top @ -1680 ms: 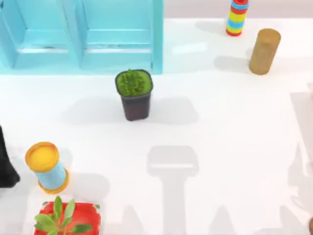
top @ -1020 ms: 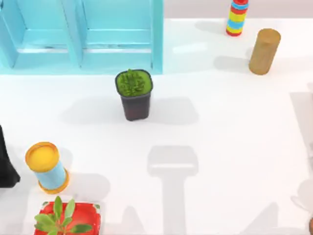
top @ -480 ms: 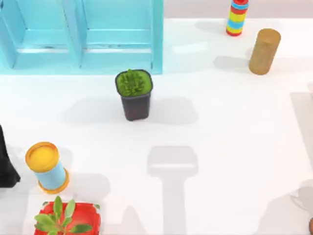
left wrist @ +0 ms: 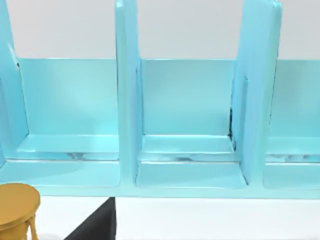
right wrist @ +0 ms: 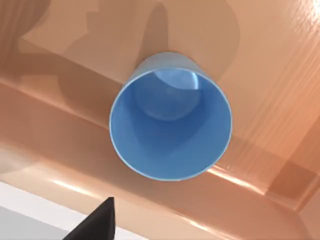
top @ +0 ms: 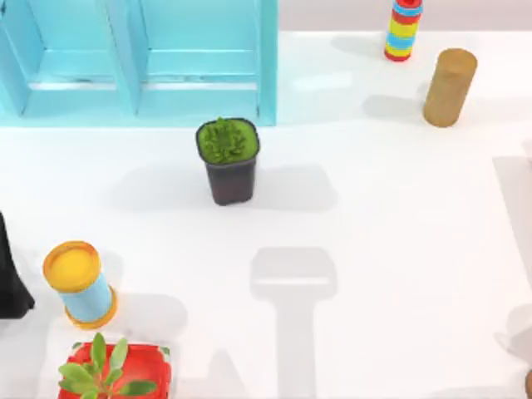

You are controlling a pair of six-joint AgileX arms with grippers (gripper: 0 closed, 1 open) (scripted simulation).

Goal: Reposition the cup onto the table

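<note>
Right wrist view looks straight down into the cup (right wrist: 171, 129), upright on a glossy orange-brown surface (right wrist: 260, 60) (not the table (top: 399, 216)). Left arm (top: 10, 278) sits parked at the table's left edge; finger state of either gripper: cannot tell.

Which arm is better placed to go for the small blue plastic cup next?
Right, probably. The right wrist view looks straight down into the small blue plastic cup, upright on an orange-brown wooden surface. The left wrist view faces the light-blue shelf unit, and the left arm sits at the table's left edge.
</note>
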